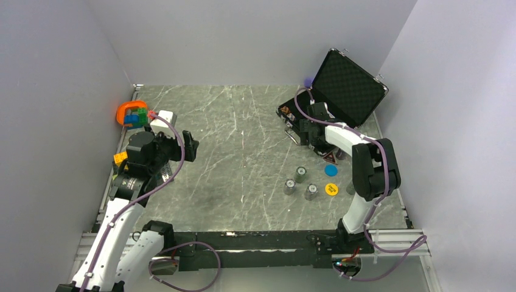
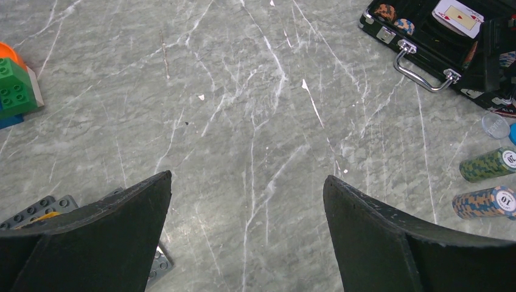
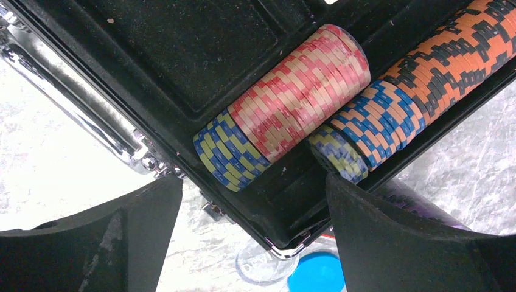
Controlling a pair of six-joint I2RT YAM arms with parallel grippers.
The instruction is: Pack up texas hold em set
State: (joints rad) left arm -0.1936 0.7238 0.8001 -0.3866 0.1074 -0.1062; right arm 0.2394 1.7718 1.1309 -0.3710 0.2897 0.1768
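The black briefcase stands open at the back right, lid up. My right gripper hovers open and empty over the tray's near corner. Below it lie a red-and-cream chip row, an orange-and-black row and blue-yellow chips. A clear disc and a blue disc lie just outside that corner. Four chip stacks, the blue disc and a yellow disc sit on the table in front of the case. My left gripper is open and empty over bare table at the left.
An orange ring with coloured toy blocks sits at the back left, a white block and a yellow block near it. A grey studded plate lies under my left finger. A purple object is behind the case. Walls enclose three sides.
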